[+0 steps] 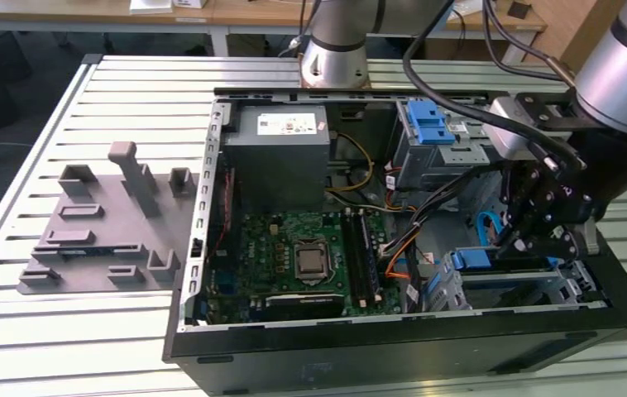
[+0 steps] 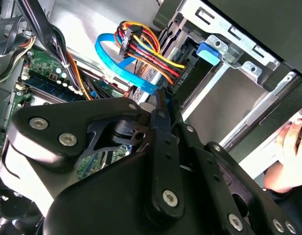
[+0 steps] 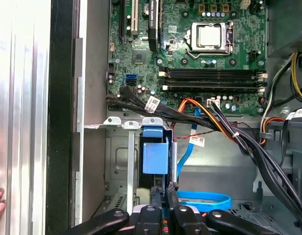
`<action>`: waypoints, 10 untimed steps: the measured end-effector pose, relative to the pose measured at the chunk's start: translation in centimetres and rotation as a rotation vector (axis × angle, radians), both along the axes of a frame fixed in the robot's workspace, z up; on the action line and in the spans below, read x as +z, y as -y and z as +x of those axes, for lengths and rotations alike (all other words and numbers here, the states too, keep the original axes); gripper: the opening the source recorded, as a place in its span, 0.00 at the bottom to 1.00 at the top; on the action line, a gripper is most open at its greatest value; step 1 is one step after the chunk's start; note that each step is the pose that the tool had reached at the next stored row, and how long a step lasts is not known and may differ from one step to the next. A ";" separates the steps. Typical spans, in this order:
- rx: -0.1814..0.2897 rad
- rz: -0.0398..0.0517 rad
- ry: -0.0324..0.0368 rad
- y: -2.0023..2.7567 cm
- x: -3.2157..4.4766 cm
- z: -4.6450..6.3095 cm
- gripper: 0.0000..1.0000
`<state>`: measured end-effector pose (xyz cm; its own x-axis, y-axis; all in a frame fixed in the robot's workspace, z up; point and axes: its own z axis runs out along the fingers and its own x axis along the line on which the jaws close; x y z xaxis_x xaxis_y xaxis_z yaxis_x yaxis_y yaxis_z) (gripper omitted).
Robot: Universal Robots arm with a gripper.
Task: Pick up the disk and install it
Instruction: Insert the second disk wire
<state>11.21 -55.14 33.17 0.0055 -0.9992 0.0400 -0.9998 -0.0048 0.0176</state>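
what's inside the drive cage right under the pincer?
In the first wrist view, the drive cage holds a blue plastic piece standing in its slot, directly ahead of the pincer. Whatever sits below that blue piece is hidden by it and the cage walls.

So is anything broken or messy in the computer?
Nothing looks broken or spilled. Two things stand out: a flat blue cable lies in a loose loop on the floor of the case, and a person's fingers are over the table beside the case, close to the robot's hand working inside.
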 end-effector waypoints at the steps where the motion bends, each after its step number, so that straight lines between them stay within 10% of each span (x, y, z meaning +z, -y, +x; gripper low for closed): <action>1: 0.000 -0.0001 0.0000 0.01 -0.03 0.0 0.16; 10: 0.000 -0.0002 0.0000 0.05 -0.17 0.1 0.24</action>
